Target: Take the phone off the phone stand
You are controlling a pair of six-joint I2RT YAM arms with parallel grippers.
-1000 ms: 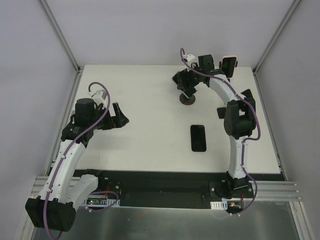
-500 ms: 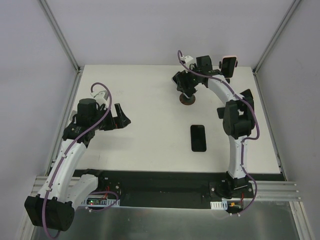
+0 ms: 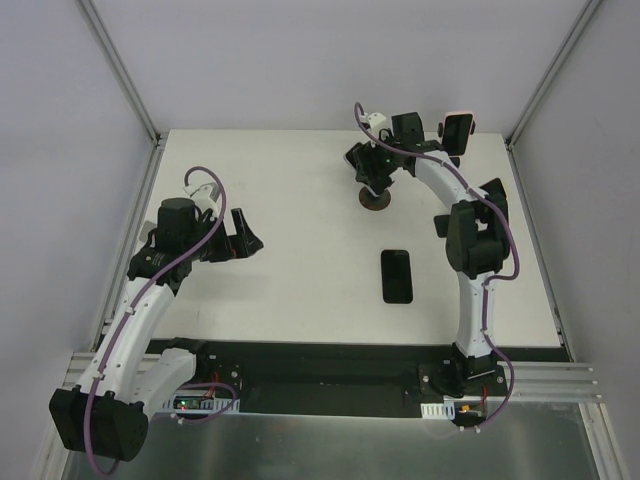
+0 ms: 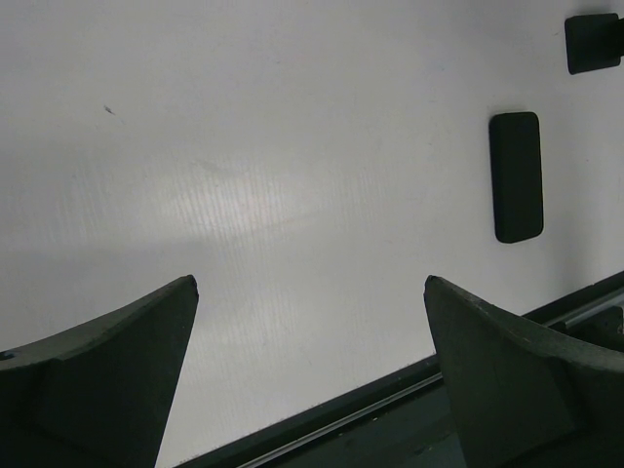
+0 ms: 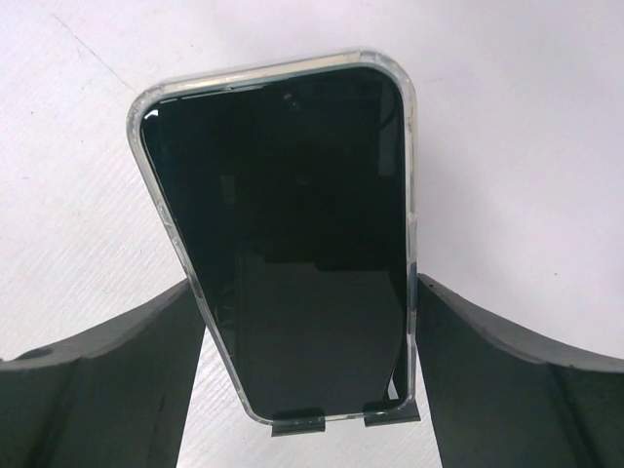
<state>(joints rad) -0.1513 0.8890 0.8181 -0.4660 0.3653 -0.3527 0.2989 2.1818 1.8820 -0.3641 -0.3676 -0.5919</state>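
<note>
I'm working the grasp at the far edge of the worktop (image 3: 280, 170), right of centre. The right gripper (image 5: 307, 285) is straddling the phone (image 5: 283, 214) with jaws wide; I can't tell if there's contact. The phone is leaning in the phone stand (image 5: 343, 417), its bottom edge in two clips. My call: close gently on the case sides and lift up out of the clips. The left gripper (image 4: 310, 283) is hovering near the left edge, jaws wide and empty. The top view is hiding the phone under the arm; the right wrist view is showing it. A flat black handset (image 3: 397, 276) is lying toward the near edge.
</note>
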